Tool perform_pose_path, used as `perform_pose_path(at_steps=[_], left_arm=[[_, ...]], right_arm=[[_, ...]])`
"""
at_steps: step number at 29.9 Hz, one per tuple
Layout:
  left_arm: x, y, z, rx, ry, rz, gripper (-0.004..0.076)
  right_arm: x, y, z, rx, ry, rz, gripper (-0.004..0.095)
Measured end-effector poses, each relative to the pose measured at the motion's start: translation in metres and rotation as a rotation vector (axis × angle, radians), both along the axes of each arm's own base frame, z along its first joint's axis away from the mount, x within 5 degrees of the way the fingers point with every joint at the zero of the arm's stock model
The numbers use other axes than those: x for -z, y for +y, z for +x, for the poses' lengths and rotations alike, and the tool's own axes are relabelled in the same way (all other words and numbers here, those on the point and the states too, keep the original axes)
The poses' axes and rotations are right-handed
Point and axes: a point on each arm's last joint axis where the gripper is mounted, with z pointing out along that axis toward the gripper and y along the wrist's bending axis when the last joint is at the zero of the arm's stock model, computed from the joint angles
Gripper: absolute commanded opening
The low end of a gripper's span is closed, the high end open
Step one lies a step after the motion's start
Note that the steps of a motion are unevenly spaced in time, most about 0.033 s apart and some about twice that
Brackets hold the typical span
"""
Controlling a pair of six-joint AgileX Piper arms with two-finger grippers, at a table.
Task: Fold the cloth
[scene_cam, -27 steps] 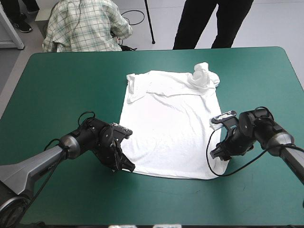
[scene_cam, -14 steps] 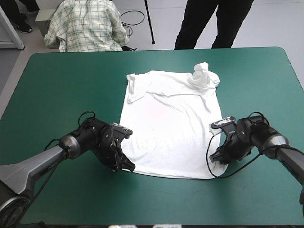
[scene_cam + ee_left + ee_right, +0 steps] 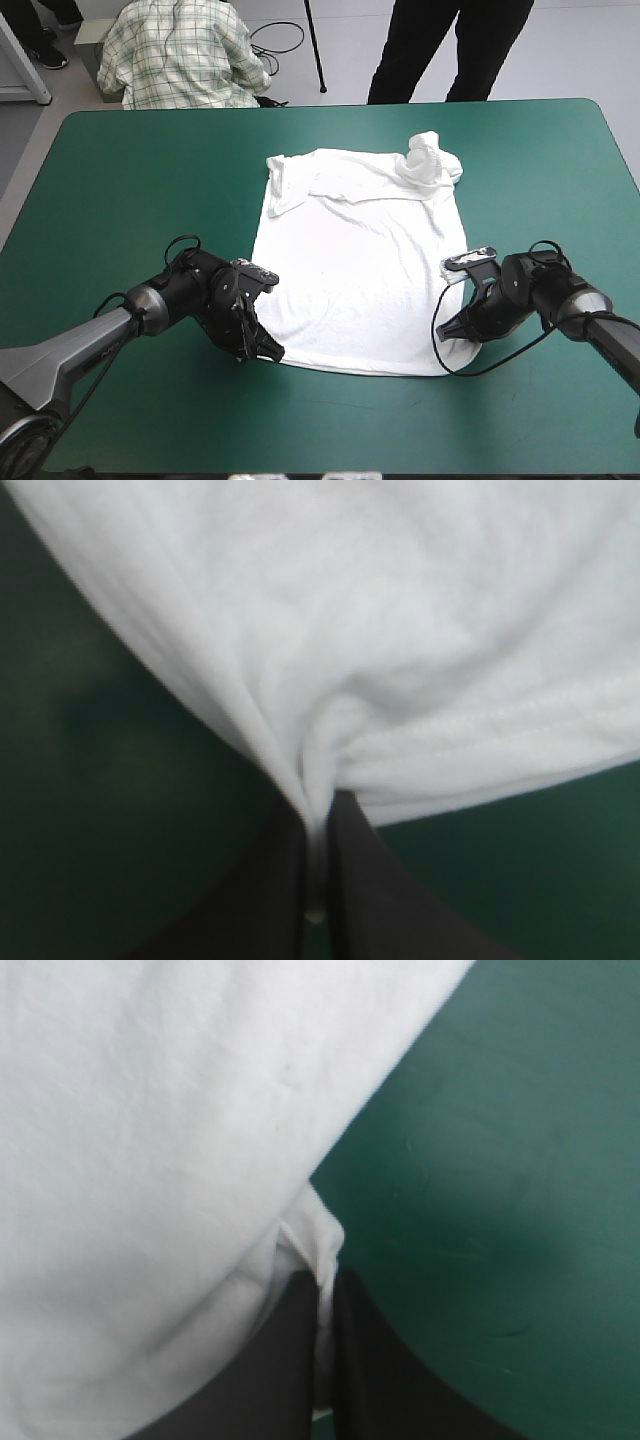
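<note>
The white T-shirt [image 3: 360, 260] lies spread flat in the middle of the teal-green table, collar toward the far edge, its far right sleeve [image 3: 428, 158] bunched in a lump. My left gripper [image 3: 264, 349] sits at the near left hem corner, shut on the T-shirt [image 3: 330, 680]; the pinched fold runs down between its black fingers [image 3: 270, 900]. My right gripper [image 3: 452, 328] is low at the near right hem corner, shut on the T-shirt [image 3: 150, 1160], with a tuck of hem [image 3: 318, 1250] caught between its fingers [image 3: 375, 1380].
Bare teal-green cover [image 3: 140, 180] surrounds the shirt on all sides, with wide room to the left, right and along the near edge [image 3: 360, 440].
My right gripper came down onto the near right hem corner and its fingers went from open to shut on the cloth. The left gripper kept its hold and place.
</note>
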Motion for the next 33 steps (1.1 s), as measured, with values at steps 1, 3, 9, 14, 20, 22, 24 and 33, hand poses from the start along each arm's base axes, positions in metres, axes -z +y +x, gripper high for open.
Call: perform_pose_path(at_steps=[1,3,9,14,20,22,24,33], left_arm=[[-0.001,0.0,0.0,0.004,-0.005,0.003,-0.0009],[-0.005,-0.001,0.003,0.017,-0.045,-0.001,-0.0009],[-0.076,-0.001,0.01,0.019,-0.293,-0.104,-0.0009],[-0.175,0.008,-0.003,0.023,-0.544,-0.257,-0.0009],[-0.273,0.027,-0.033,0.043,-0.794,-0.393,-0.0009],[-0.303,0.034,-0.043,0.049,-0.882,-0.438,-0.0009],[-0.33,0.042,-0.056,0.062,-0.97,-0.477,-0.0009],[-0.41,0.079,-0.11,0.087,-1.293,-0.589,-0.0009]], right_arm=[[-0.002,0.0,0.001,0.0,0.001,0.001,-0.0017],[-0.009,0.001,0.003,0.008,0.001,0.006,-0.0017],[-0.082,0.005,0.01,0.035,-0.162,0.08,-0.0017],[-0.172,0.003,0.001,0.039,-0.412,0.165,-0.0017],[-0.264,-0.004,-0.023,0.039,-0.676,0.237,-0.0017],[-0.299,-0.009,-0.035,0.046,-0.792,0.263,-0.0017],[-0.326,-0.013,-0.046,0.051,-0.886,0.283,-0.0017],[-0.417,-0.032,-0.113,0.052,-1.266,0.394,-0.0017]])
